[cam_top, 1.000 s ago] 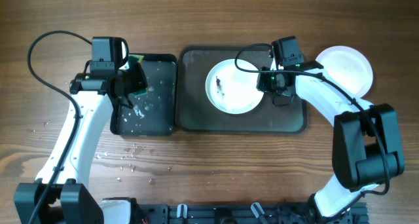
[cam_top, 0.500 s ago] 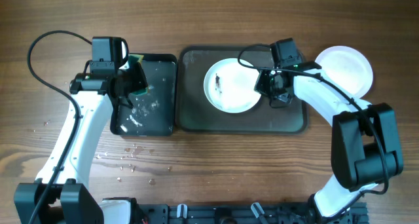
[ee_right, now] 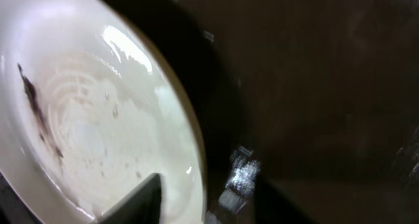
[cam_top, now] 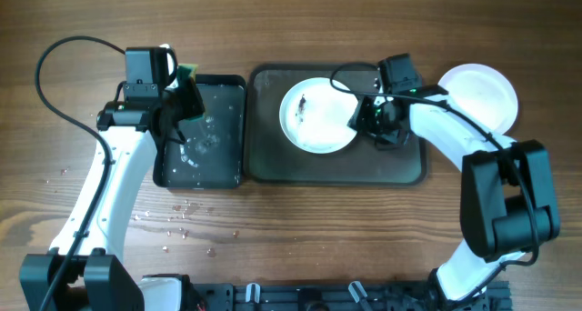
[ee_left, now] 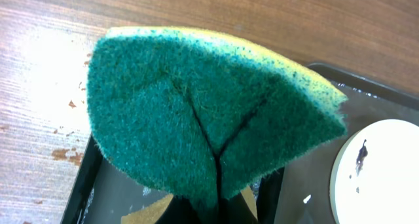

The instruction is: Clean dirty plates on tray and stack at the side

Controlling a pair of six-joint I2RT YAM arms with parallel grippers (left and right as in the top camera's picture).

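Observation:
A white plate (cam_top: 320,120) with a dark smudge left of its centre lies on the large dark-grey tray (cam_top: 400,165). My right gripper (cam_top: 362,120) is closing on the plate's right rim; in the right wrist view one finger lies on the plate (ee_right: 98,132) and the other outside the rim, at the gripper (ee_right: 196,185). My left gripper (cam_top: 188,97) is shut on a green and yellow sponge (ee_left: 209,112), held above the small black tray's far left corner. A clean white plate (cam_top: 479,93) rests on the table, right of the tray.
The smaller black tray (cam_top: 205,170) left of the big tray holds water and foam. Water drops (cam_top: 182,211) spot the wood in front of it. The right arm's cable arcs over the big tray's far right part.
The right gripper has drawn the plate a little leftward on the tray. The left gripper with the sponge has risen and shifted towards the black tray's far edge.

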